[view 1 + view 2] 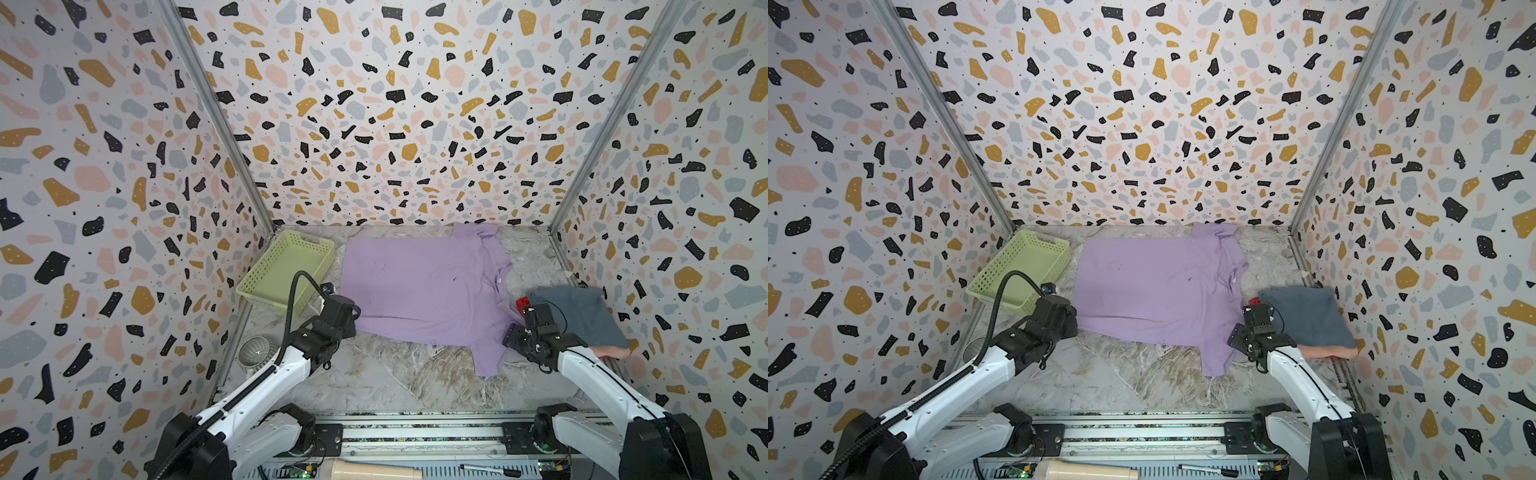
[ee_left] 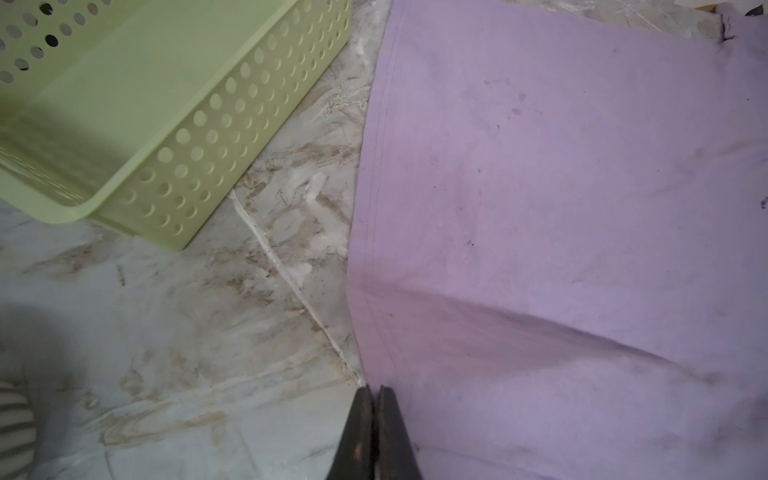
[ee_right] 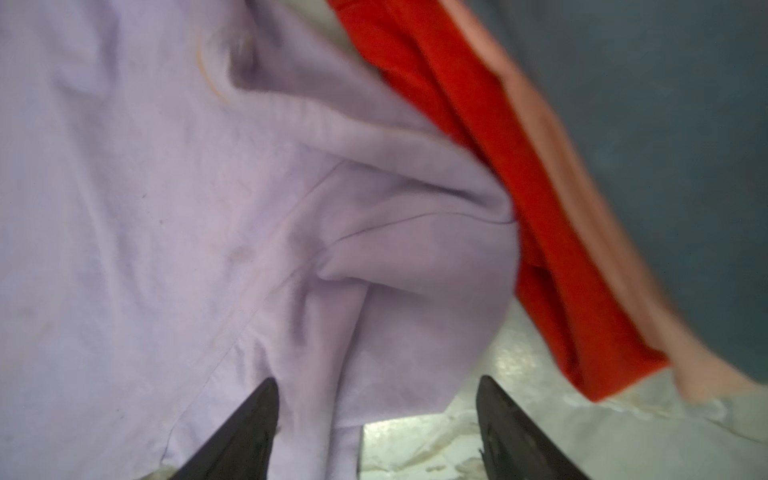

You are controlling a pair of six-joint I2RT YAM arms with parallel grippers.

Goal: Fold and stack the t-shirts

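Left gripper has its fingertips pressed together on the hem corner of the lavender t-shirt. The right gripper stands with its jaws apart, straddling the bunched sleeve seam at the shoulder and clamping nothing yet. The shirt lies spread across the middle of the bench, hem toward the left edge, collar toward the right, one sleeve at the back edge and one pointing to the front. To fold cleanly, the right jaws should bite both layers at the seam rather than loose sleeve alone. They should avoid the red t-shirt just beside them, and then both ends should rise level with the cloth taut. At the right edge the slate blue-grey t-shirt sits on the salmon pink t-shirt. The green basket in the back-left corner holds nothing. The ribbed cup by the left edge is too dim inside to judge.
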